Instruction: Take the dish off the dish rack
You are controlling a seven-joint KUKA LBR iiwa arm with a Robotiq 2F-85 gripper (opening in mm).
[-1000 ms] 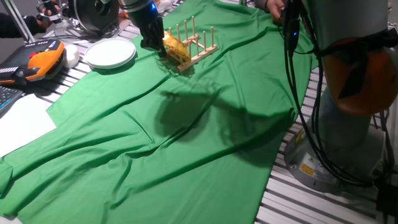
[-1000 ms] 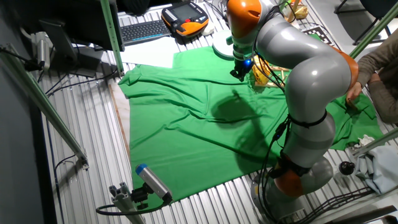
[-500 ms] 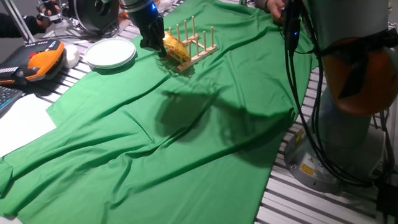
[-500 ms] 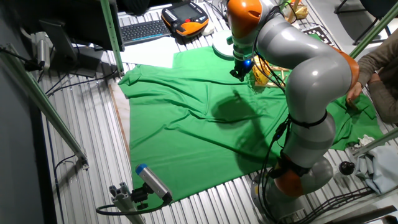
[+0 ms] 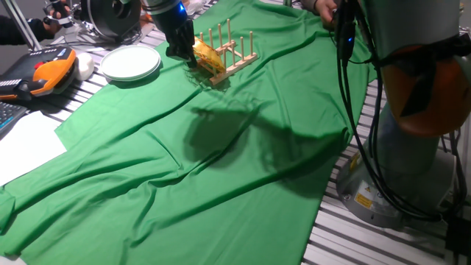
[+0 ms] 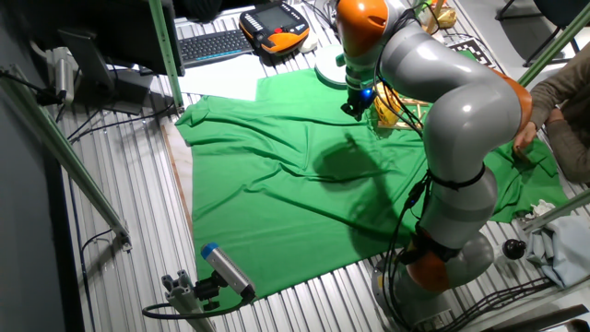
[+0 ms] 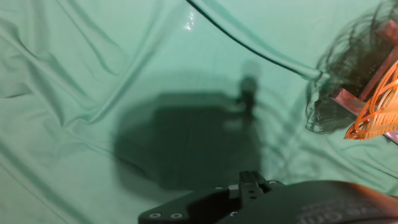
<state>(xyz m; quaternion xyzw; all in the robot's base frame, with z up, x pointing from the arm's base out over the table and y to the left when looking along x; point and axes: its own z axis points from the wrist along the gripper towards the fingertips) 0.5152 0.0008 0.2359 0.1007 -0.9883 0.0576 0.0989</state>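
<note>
Approach step, judging by the layout: gripper (image 5: 182, 53) poised high at the near end of the dish rack (image 5: 228, 59), just beside the dish (image 5: 205, 56), which sits tilted among the pegs at that end, golden weave showing. No lift begun; dish resting in the rack on the green cloth (image 5: 221, 162). Next move likely calls for opening the fingers before closing onto the woven rim and drawing it up and clear of the dowels without dragging the light rack along. The fingers stand closed; the hand view shows cloth, shadow, a dark part of the hand and an orange sliver of the dish at the right edge. Stacked white plates (image 5: 130, 63) nearby, untouched
</note>
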